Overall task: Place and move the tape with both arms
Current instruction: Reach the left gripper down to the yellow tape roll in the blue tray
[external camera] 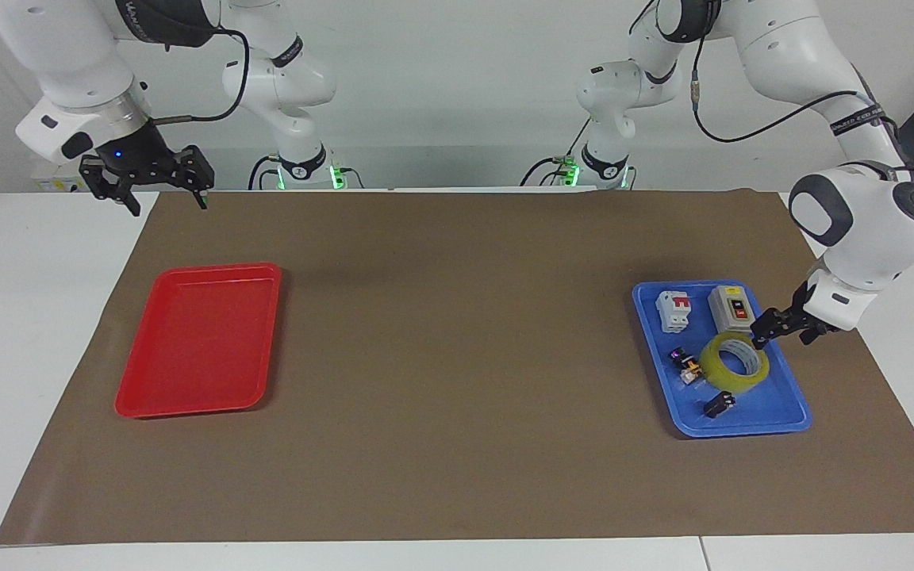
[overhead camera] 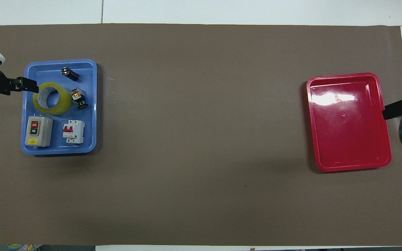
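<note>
The tape (external camera: pixel 715 366) (overhead camera: pixel 61 105), a translucent yellow ring, lies flat in the blue tray (external camera: pixel 743 432) (overhead camera: pixel 58 150) toward the left arm's end of the table, farther from the robots than the grey switch box (external camera: pixel 732 308) (overhead camera: pixel 38 130). My left gripper (external camera: pixel 782 335) (overhead camera: pixel 31 87) hangs low over the tray's outer edge, open, with one fingertip at the tape's rim; nothing is held. My right gripper (external camera: pixel 167 202) (overhead camera: pixel 393 109) waits open and empty, raised over the brown mat's side edge beside the red tray (external camera: pixel 195 341) (overhead camera: pixel 349 122).
The blue tray also holds a white circuit breaker (external camera: pixel 673 310) (overhead camera: pixel 73 131) with a red lever and two small dark parts (external camera: pixel 687 366) (overhead camera: pixel 77 97). A brown mat (external camera: pixel 457 357) covers the table between the trays. The red tray has nothing in it.
</note>
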You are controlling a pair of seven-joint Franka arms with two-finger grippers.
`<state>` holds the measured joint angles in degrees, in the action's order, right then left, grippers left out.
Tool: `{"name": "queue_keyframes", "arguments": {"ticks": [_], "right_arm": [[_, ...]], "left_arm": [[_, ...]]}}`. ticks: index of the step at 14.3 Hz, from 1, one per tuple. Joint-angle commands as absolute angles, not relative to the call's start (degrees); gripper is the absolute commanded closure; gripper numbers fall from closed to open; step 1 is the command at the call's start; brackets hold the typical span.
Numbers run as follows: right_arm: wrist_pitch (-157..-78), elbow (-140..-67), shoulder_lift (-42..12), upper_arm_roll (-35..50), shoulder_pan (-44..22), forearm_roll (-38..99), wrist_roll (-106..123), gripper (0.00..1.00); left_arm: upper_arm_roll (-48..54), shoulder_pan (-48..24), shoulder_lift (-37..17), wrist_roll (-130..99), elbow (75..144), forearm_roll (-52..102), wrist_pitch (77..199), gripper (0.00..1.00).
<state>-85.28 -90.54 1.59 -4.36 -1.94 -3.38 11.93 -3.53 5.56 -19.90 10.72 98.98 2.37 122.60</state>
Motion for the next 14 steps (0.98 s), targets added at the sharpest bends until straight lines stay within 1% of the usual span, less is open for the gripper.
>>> {"name": "queue_keyframes", "arguments": {"ticks": [1, 8, 10, 11, 13, 14], "right_arm": [[-85.2, -91.1, 1.9, -4.2, -1.8, -2.8, 12.1, 0.00], [-85.2, -91.1, 2.0, -4.2, -1.8, -2.8, 12.1, 0.00], [-85.3, -91.1, 2.0, -4.2, -1.8, -2.8, 12.1, 0.00], [-85.2, -91.1, 2.0, -4.2, -1.8, -2.8, 12.1, 0.00], [-85.2, -91.1, 2.0, -4.1, -1.9, -2.8, 12.1, 0.00], [-85.1, -91.1, 2.0, -4.1, -1.9, -2.8, 12.1, 0.00]], "left_arm": [[-3.2, 5.9, -21.3, 12.9, 99.9, 5.0, 125.4, 0.00], [-3.3, 6.1, -23.4, 13.1, 105.0, 5.1, 132.8, 0.01], [-3.3, 6.1, -23.3, 13.1, 107.4, 5.2, 134.9, 0.05], [-3.3, 6.0, -23.2, 12.9, 108.1, 5.2, 135.9, 0.11], [-3.3, 6.0, -23.2, 12.8, 108.1, 5.2, 135.9, 0.91], [-3.3, 6.1, -23.2, 12.8, 108.0, 5.2, 135.9, 1.00]]}}
